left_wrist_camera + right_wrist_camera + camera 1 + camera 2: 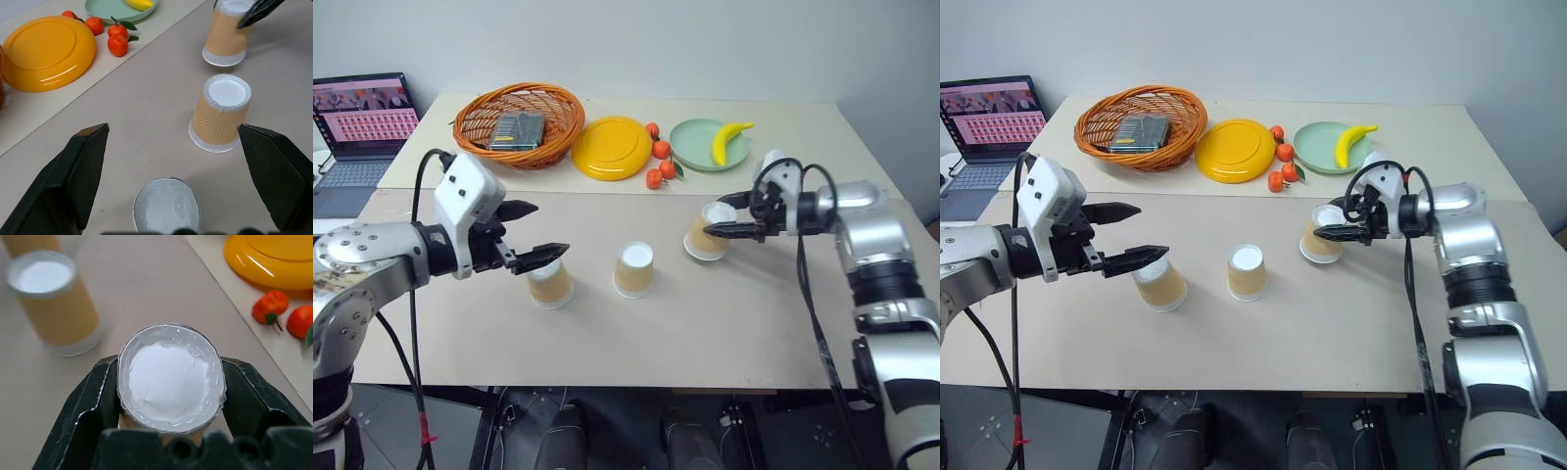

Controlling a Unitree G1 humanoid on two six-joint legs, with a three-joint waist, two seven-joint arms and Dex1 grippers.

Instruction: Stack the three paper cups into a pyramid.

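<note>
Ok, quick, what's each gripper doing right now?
Left gripper: open, holding nothing, poised over the left cup.
Right gripper: shut on the right cup, gripping it near its upturned base.

Bright, even indoor light, soft shadows under the cups (633, 269), glare on the yellow plate (611, 147), blurred wrist-view backgrounds

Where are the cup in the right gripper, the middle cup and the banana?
Gripped cup (170, 377): right wrist view, on its white upturned base.
Middle cup (633, 270): left eye view, on its ribbed side.
Banana (728, 140): left eye view, mid-length.
</note>
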